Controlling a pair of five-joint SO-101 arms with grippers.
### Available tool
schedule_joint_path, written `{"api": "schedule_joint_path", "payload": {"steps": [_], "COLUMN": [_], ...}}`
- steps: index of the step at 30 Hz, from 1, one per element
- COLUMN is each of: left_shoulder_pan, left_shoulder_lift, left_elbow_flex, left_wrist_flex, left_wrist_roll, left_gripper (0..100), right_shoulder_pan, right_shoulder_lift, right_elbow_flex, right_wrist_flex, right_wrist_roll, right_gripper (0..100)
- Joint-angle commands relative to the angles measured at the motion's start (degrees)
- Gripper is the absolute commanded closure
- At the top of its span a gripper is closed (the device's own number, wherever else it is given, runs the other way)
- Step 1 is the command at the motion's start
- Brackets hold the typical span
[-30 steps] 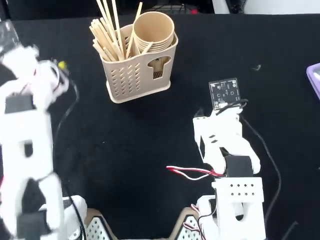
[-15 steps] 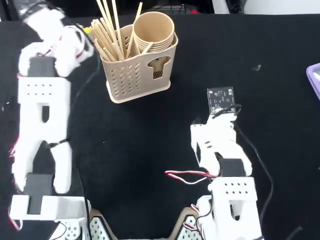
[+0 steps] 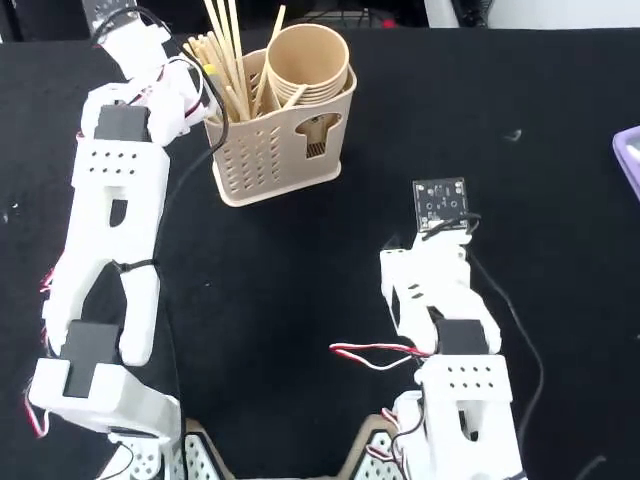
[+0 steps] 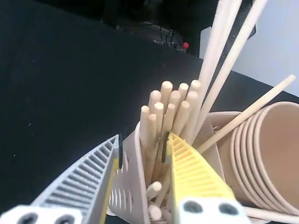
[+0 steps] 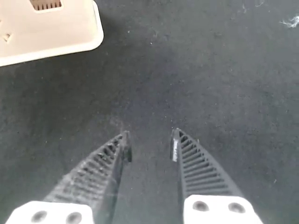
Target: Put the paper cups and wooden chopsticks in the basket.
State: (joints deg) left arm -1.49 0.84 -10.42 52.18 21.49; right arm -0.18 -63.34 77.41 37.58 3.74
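The fingers of the left gripper are held apart. Between them stand the upright bundle of round wooden chopsticks and the rim of the beige perforated plastic basket. The grey finger is placed outside the basket wall and the yellow one on the chopstick side. Just beside the bundle, a nested stack of brown paper cups is held in the basket's neighbouring compartment. The fingers of the right gripper are spread over the black table, apart from the basket, whose base corner is seen beyond the tips.
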Motion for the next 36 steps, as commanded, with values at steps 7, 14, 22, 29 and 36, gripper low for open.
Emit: {"api": "schedule_joint_path", "payload": {"steps": [7,14,22,29,36], "left_shoulder_pan": [0.9,1.1,6.4,10.8,6.5], "left_shoulder_lift": [-0.4,-0.8,-0.5,-0.4,-0.5], "left_elbow_flex": [-1.7,0.0,-1.4,-1.6,-1.5], "left_wrist_flex": [0.7,1.0,0.9,0.9,-0.4], "left_wrist_roll": [0.4,0.2,-0.3,-9.8,-11.4], "left_gripper": [88,95,95,95,95], "right_shoulder_pan": [-0.6,-0.6,-0.5,-0.5,-0.5], "right_shoulder_lift": [-1.3,-1.3,-1.3,-1.3,-1.3], "right_elbow_flex": [0.7,0.8,0.8,0.8,0.8], "right_wrist_flex": [-1.4,-1.4,-1.4,-1.1,-1.1], "right_wrist_roll": [-0.3,-0.3,-0.3,-0.3,-0.3], "right_gripper": [85.0,84.9,84.8,84.8,84.8]}}
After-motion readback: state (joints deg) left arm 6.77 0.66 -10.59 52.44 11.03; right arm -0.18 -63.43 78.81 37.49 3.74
